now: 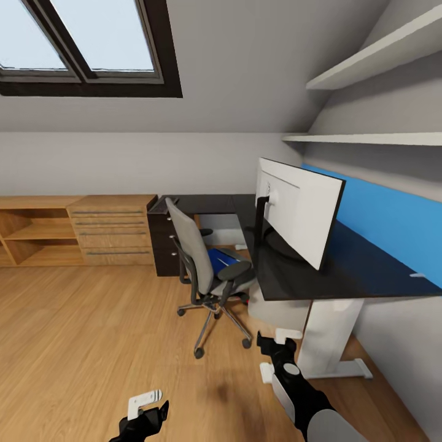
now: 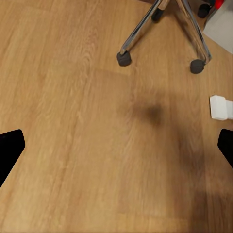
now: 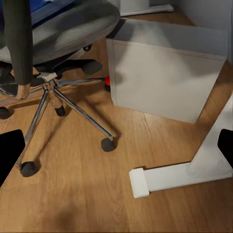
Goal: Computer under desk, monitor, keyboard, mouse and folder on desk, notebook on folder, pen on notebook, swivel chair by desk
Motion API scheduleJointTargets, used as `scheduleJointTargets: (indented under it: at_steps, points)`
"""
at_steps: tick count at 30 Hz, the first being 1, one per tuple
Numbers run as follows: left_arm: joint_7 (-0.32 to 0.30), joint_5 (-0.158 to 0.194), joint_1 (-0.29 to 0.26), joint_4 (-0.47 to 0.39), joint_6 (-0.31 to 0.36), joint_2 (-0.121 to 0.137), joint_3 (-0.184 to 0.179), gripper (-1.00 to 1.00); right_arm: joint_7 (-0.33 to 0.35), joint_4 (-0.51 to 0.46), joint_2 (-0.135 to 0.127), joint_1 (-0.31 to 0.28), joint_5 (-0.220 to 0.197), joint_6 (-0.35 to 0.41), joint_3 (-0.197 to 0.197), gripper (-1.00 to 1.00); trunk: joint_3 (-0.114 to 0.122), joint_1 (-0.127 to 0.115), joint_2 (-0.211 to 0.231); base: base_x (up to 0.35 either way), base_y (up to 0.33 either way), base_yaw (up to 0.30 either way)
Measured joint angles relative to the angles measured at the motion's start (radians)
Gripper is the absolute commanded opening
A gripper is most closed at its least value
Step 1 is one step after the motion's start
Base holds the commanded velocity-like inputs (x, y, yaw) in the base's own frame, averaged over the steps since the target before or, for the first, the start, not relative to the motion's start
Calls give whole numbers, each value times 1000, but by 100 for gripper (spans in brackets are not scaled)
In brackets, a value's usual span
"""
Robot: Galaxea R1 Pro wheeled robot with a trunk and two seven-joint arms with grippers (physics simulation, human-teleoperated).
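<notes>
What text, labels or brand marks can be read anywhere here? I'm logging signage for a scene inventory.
There is none to read.
The monitor shows its plain white back, no logo legible.
The computer case under the desk is blank grey.
The folder on the swivel chair shows bare blue.

Open floor to the left; swivel chair and monitor block the tabletop front edge.

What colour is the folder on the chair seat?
Bright blue; the folder shows best in the head view.
</notes>
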Motion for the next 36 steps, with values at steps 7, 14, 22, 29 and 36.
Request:
scheduleJointTargets:
  at_steps: [7, 14, 22, 29, 36]
  points:
    - [2, 0, 0, 3, 0, 1, 0, 100, 0, 2, -2, 0, 2, -57, -2, 100, -22, 27, -49, 0, 0, 0]
    - [4, -1, 0, 7, -1, 0, 0, 100, 3, 2, -2, 0, 9, -69, 16, 100, -44, 54, -98, 0, 0, 0]
    - [4, -2, 0, 18, -1, 1, 0, 100, 6, 4, -4, 0, 11, -100, 41, 100, -69, 84, -154, 0, 0, 0]
    - [6, -2, 0, 21, -1, 0, 0, 100, 6, 4, -4, 1, 12, -122, 44, 100, -91, 111, -203, 0, 0, 0]
    - [8, -2, 0, 31, -1, 0, 0, 100, 6, 3, -5, 1, 11, -126, 44, 100, -113, 138, -252, 0, 0, 0]
